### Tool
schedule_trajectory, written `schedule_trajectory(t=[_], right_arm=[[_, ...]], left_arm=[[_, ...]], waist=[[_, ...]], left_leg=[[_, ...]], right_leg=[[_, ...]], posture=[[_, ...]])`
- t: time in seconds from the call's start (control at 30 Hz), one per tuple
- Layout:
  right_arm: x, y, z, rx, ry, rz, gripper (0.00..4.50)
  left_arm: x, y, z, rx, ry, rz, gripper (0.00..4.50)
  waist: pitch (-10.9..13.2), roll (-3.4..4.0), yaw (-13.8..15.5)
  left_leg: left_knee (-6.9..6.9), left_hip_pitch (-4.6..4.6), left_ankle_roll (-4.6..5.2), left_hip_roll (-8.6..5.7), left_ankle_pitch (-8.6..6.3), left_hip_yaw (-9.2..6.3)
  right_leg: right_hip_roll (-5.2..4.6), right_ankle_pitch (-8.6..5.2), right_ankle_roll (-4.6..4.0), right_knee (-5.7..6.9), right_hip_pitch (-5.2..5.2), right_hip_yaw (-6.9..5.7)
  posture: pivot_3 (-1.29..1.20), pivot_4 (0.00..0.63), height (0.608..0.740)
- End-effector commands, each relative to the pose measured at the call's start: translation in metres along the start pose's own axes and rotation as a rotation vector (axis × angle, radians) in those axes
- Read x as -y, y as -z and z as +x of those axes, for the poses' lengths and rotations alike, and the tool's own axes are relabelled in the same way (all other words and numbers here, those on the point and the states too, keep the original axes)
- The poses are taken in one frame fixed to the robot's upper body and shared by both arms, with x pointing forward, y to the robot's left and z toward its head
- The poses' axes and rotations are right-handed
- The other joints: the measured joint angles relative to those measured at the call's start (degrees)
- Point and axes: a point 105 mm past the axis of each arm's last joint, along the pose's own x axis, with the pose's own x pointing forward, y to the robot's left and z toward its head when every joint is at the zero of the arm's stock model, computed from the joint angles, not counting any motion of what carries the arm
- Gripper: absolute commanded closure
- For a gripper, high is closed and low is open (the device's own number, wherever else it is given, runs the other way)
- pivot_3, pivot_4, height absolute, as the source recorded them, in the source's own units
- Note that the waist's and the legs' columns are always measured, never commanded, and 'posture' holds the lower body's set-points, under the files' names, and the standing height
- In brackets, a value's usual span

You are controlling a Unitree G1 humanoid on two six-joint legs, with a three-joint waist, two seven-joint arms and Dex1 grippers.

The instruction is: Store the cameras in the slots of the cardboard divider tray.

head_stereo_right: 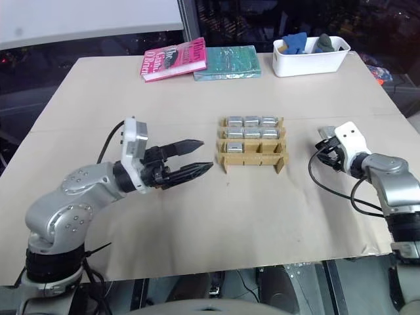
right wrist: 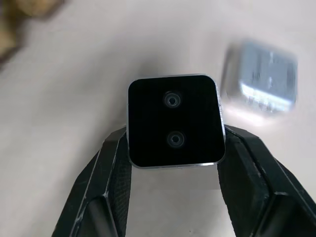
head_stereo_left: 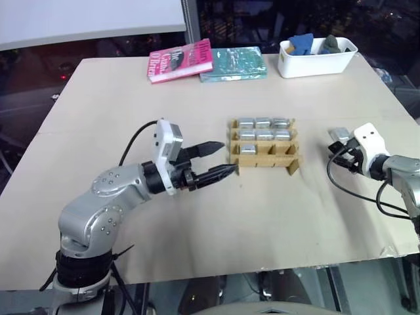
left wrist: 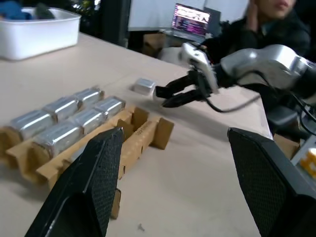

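The left gripper [head_stereo_left: 220, 159] hovers with its fingers spread and empty just left of the cardboard divider tray [head_stereo_left: 265, 156], close enough to knock it askew on the table [head_stereo_left: 197, 216]. The tray holds seven cameras, leaving two front slots free. At right, the right gripper [right wrist: 173, 148] pinches a black-faced camera [right wrist: 173, 121] by its sides; another camera [right wrist: 261, 84] lies just beside it, and a shallow hold could let the gripped one twist or slip during carrying.

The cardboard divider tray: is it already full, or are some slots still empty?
Not full. The cardboard divider tray holds seven cameras: its two far rows are filled and the near row has one, so two near slots stay empty.
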Motion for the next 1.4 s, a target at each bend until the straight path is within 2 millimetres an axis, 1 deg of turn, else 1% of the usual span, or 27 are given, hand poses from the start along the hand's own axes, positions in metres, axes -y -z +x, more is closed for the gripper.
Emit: schedule_trajectory(t=[0.03,0.07,0.13,0.17,0.27,0.33,0.43,0.6,0.7,0.8,0.83,0.87,0.9,0.97,1.0,1.03,1.07,1.1,1.17,1.2,1.23,1.3,1.4], right_arm=[[-0.056,-0.08,-0.032,0.296,-0.126,-0.354,2.47],[-0.078,-0.092,-0.039,0.355,-0.163,-0.399,2.47],[-0.102,-0.105,-0.046,0.418,-0.196,-0.428,2.47],[-0.112,-0.11,-0.047,0.449,-0.201,-0.435,2.47],[-0.13,-0.122,-0.05,0.503,-0.203,-0.466,2.47],[-0.135,-0.128,-0.051,0.525,-0.197,-0.445,2.47],[-0.142,-0.132,-0.053,0.538,-0.202,-0.443,2.47],[-0.146,-0.138,-0.055,0.557,-0.198,-0.431,2.47],[-0.148,-0.14,-0.056,0.564,-0.199,-0.426,2.53],[-0.149,-0.142,-0.057,0.574,-0.205,-0.408,2.53],[-0.151,-0.143,-0.058,0.579,-0.216,-0.399,2.53],[-0.152,-0.144,-0.058,0.581,-0.233,-0.385,2.53],[-0.153,-0.145,-0.059,0.588,-0.247,-0.358,2.53],[-0.151,-0.149,-0.06,0.6,-0.253,-0.335,1.54],[-0.149,-0.15,-0.06,0.599,-0.246,-0.334,1.17],[-0.147,-0.149,-0.059,0.589,-0.23,-0.333,0.7],[-0.144,-0.146,-0.059,0.574,-0.214,-0.323,0.29],[-0.143,-0.145,-0.059,0.563,-0.205,-0.316,0.04],[-0.133,-0.132,-0.062,0.524,-0.162,-0.24,0.04],[-0.129,-0.127,-0.065,0.532,-0.155,-0.176,0.04],[-0.125,-0.119,-0.071,0.524,-0.169,-0.11,0.04],[-0.113,-0.107,-0.081,0.52,-0.137,-0.025,0.04],[-0.101,-0.087,-0.1,0.503,-0.105,0.054,0.04]], left_arm=[[0.009,-0.015,0.016,0.025,0.099,-0.217,1.01],[0.012,-0.017,0.023,0.021,0.135,-0.276,1.01],[0.013,-0.02,0.032,0.01,0.156,-0.339,1.01],[0.01,-0.017,0.038,-0.005,0.148,-0.376,1.01],[0.011,-0.015,0.051,-0.038,0.161,-0.451,1.01],[0.011,-0.014,0.058,-0.052,0.157,-0.47,1.01],[0.01,-0.013,0.062,-0.071,0.155,-0.468,1.01],[0.008,-0.01,0.064,-0.097,0.143,-0.464,1.01],[0.007,-0.011,0.065,-0.095,0.148,-0.468,1.85],[0.008,-0.011,0.065,-0.102,0.157,-0.468,3.28],[0.007,-0.011,0.065,-0.104,0.157,-0.468,3.66],[0.007,-0.011,0.064,-0.104,0.157,-0.468,3.77],[0.006,-0.011,0.064,-0.103,0.156,-0.465,3.77],[0.005,-0.014,0.064,-0.096,0.159,-0.452,3.77],[0.005,-0.016,0.063,-0.091,0.16,-0.439,3.77],[0.002,-0.019,0.063,-0.085,0.156,-0.418,3.77],[-0.002,-0.022,0.062,-0.081,0.143,-0.388,3.77],[-0.005,-0.023,0.062,-0.079,0.134,-0.367,3.77],[-0.019,-0.025,0.061,-0.094,0.107,-0.249,3.77],[-0.026,-0.027,0.061,-0.104,0.107,-0.19,3.77],[-0.034,-0.028,0.062,-0.123,0.115,-0.118,3.77],[-0.046,-0.025,0.065,-0.167,0.153,-0.008,3.77],[-0.06,-0.015,0.08,-0.24,0.233,0.149,3.77]], waist=[[0.0,0.02,0.1],[0.0,0.02,0.0],[0.0,-0.01,-0.1],[0.0,-0.04,-0.1],[0.0,-0.06,0.0],[0.0,-0.08,0.1],[0.0,-0.08,0.1],[0.0,-0.07,0.0],[0.0,-0.07,0.0],[0.0,-0.07,0.0],[0.0,-0.07,0.0],[0.0,-0.07,0.0],[0.0,-0.07,0.0],[0.0,-0.07,0.0],[0.0,-0.06,0.0],[0.0,-0.06,0.0],[0.0,-0.06,0.0],[0.0,-0.06,0.0],[0.0,-0.07,0.3],[0.0,-0.06,0.3],[0.0,-0.07,0.3],[0.0,-0.07,0.7],[0.0,-0.05,0.7]], left_leg=[[0.0,-0.02,0.0,0.0,0.0,-0.02],[0.02,-0.02,0.0,0.03,0.0,-0.05],[0.04,-0.03,0.01,0.03,-0.01,-0.11],[0.05,0.01,-0.01,0.02,0.0,-0.09],[0.08,0.09,-0.05,-0.04,0.02,-0.1],[0.1,0.08,-0.07,-0.07,0.03,-0.1],[0.1,0.05,-0.09,-0.09,0.04,-0.12],[0.01,0.06,-0.17,-0.07,0.09,-0.11],[0.01,0.06,-0.18,-0.07,0.09,-0.11],[0.01,0.06,-0.17,-0.08,0.09,-0.11],[0.01,0.06,-0.18,-0.07,0.09,-0.12],[0.01,0.06,-0.18,-0.07,0.09,-0.11],[0.01,0.06,-0.18,-0.08,0.1,-0.12],[0.02,0.06,-0.18,-0.08,0.09,-0.12],[0.01,0.06,-0.18,-0.08,0.09,-0.11],[0.01,0.06,-0.18,-0.08,0.09,-0.11],[0.0,0.06,-0.18,-0.08,0.09,-0.11],[0.0,0.06,-0.18,-0.08,0.09,-0.12],[-0.01,0.06,-0.18,-0.08,0.1,-0.11],[-0.03,0.03,-0.18,-0.1,0.1,-0.17],[-0.03,0.03,-0.18,-0.12,0.1,-0.16],[-0.07,-0.02,-0.18,-0.19,0.1,-0.17],[-0.08,0.0,-0.11,-0.25,0.08,-0.09]], right_leg=[[0.0,0.0,0.0,0.02,0.0,-0.01],[0.03,0.0,0.01,0.01,0.0,-0.04],[0.03,0.0,0.02,0.04,0.01,-0.09],[0.04,0.0,0.03,0.04,0.02,-0.08],[0.02,0.0,0.03,0.06,0.07,-0.06],[0.02,0.01,0.03,0.06,0.07,-0.07],[0.02,0.01,0.03,0.06,0.06,-0.07],[0.04,0.0,0.02,0.04,0.03,-0.06],[0.04,0.0,0.02,0.04,0.03,-0.05],[0.04,0.0,0.02,0.04,0.03,-0.05],[0.04,0.0,0.02,0.03,0.03,-0.06],[0.04,0.0,0.02,0.04,0.03,-0.06],[0.04,0.0,0.02,0.04,0.03,-0.06],[0.04,0.0,0.02,0.03,0.03,-0.06],[0.04,0.0,0.02,0.03,0.03,-0.05],[0.04,0.0,0.02,0.03,0.02,-0.05],[0.05,0.0,0.02,0.04,0.02,-0.05],[0.07,0.0,0.01,0.03,0.02,-0.07],[0.07,0.0,0.01,0.03,0.02,-0.08],[0.1,0.0,0.01,0.0,0.04,-0.15],[0.13,0.0,0.0,-0.01,0.04,-0.17],[0.19,0.0,0.0,-0.06,0.06,-0.23],[0.16,0.0,0.01,-0.11,0.08,-0.33]], posture=[[0.0,0.15,0.74],[0.0,0.15,0.74],[0.0,0.15,0.74],[0.0,0.15,0.74],[0.0,0.15,0.74],[0.0,0.15,0.74],[0.0,0.15,0.74],[0.0,0.15,0.74],[0.0,0.15,0.74],[0.0,0.15,0.74],[0.0,0.15,0.74],[0.0,0.15,0.74],[0.0,0.15,0.74],[0.0,0.15,0.74],[0.0,0.15,0.74],[0.0,0.15,0.74],[0.0,0.15,0.74],[0.0,0.15,0.74],[0.0,0.15,0.74],[0.0,0.15,0.74],[0.0,0.15,0.74],[0.0,0.15,0.74],[0.0,0.15,0.74]])
